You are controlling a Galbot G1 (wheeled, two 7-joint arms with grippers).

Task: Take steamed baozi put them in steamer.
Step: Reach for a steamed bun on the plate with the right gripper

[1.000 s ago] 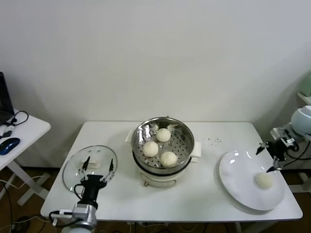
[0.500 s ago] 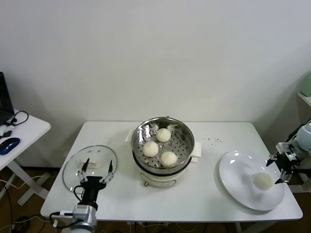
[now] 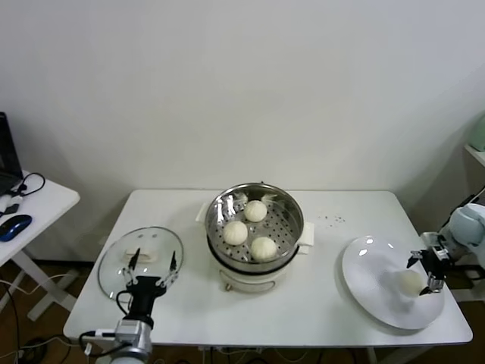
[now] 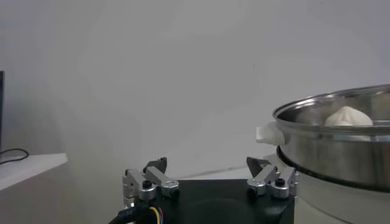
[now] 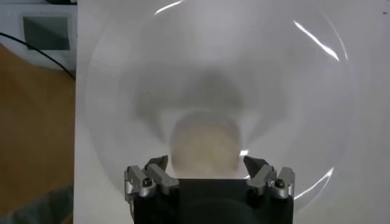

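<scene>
The steamer [image 3: 255, 231] stands mid-table, a shiny steel pot on a white base. Three cream-white baozi lie on its perforated tray: one at the back [image 3: 255, 211], one on the left [image 3: 235, 232], one in front [image 3: 263, 248]. A fourth baozi [image 3: 410, 282] lies on the large white plate [image 3: 371, 280] at the right. My right gripper [image 3: 424, 274] is open and low over that baozi, its fingertips either side of it; in the right wrist view the bun [image 5: 203, 145] sits between the open jaws [image 5: 206, 164]. My left gripper [image 3: 151, 265] is open and empty near the table's front left, over the glass lid.
A flat round glass lid [image 3: 140, 262] lies at the front left of the table. A side table with a blue mouse [image 3: 15, 226] stands further left. The steamer's rim with a baozi inside shows in the left wrist view [image 4: 341, 115]. The table's right edge is close behind the plate.
My right gripper has come down and inward from beyond the plate's far right edge until it straddles the baozi on the plate. The left arm has not moved.
</scene>
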